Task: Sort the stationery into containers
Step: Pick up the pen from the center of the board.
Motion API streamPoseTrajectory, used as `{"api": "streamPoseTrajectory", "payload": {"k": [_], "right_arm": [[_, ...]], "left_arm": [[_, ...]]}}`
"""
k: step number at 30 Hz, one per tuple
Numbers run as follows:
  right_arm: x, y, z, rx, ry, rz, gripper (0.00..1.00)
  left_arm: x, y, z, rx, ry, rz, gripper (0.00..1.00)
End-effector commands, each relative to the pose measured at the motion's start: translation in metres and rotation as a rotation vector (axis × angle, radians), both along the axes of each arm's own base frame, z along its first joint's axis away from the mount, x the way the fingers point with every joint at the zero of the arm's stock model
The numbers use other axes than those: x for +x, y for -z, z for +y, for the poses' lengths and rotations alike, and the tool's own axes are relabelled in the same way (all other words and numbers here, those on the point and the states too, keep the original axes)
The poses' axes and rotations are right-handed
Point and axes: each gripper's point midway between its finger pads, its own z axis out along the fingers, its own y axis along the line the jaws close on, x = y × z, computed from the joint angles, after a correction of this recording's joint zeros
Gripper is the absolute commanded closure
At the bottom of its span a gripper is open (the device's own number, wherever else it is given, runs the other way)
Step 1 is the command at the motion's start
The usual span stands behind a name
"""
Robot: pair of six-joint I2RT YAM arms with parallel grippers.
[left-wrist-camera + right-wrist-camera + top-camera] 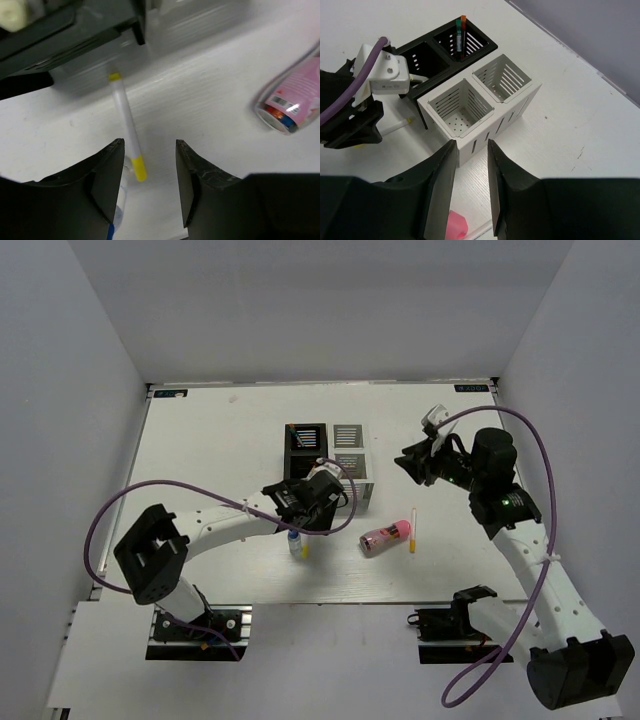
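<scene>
Near the middle: left gripper (149,147), jaws apart and empty, above a yellow-tipped white pen (126,125) and a blue-capped bottle (294,542). At 12 o'clock, black organiser (435,80), white organiser (490,127) touching. At 3 o'clock, pink cylinder (383,538), second pen (412,530). Far right: right gripper (471,150), jaws parted, empty.

White table (220,440) is enclosed on three sides by plain pale grey panels: left wall (60,390), far wall (320,300), right wall (590,370). At the table's far corners, a small dark left label (172,393) and right label (474,389) are fixed. Faint grain and a few scuffs are seen on the surface in the wrist views. A lower white ledge (330,660) is set along the near edge. Light is even, and only soft shadows are cast.
</scene>
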Motion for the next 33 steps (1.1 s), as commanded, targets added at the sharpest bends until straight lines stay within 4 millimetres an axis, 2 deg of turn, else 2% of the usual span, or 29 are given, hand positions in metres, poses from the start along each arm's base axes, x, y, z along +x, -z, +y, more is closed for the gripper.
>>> {"api": "streamPoseTrajectory", "payload": {"k": [1,3,7,12,16,24,29,33], "right_arm": [[-0.009,-0.008,0.000,0.024,-0.030,-0.035,0.63],[-0.012,-0.007,-0.001,0.028,-0.034,-0.036,0.63],[-0.016,0.000,-0.001,0.036,-0.047,-0.018,0.62],[-0.019,0.002,-0.005,0.040,-0.043,-0.019,0.62],[-0.024,0.003,-0.006,0.044,-0.054,-0.026,0.62],[-0.028,0.006,-0.008,0.053,-0.065,-0.019,0.62],[-0.028,0.008,-0.009,0.061,-0.069,-0.014,0.62],[-0.027,0.008,-0.010,0.063,-0.069,-0.015,0.62]], "left_arm": [[0.013,-0.018,0.010,0.013,-0.086,-0.074,0.44],[0.012,-0.018,0.008,0.010,-0.093,-0.078,0.44],[0.016,-0.002,0.009,0.051,-0.112,-0.072,0.44],[0.017,0.030,0.007,0.108,-0.116,-0.033,0.47],[0.016,0.043,0.008,0.124,-0.123,-0.019,0.48],[0.015,0.040,0.008,0.100,-0.131,-0.028,0.51],[0.009,0.060,0.019,0.136,-0.150,-0.007,0.52],[0.006,0.066,0.020,0.133,-0.146,0.001,0.56]]}}
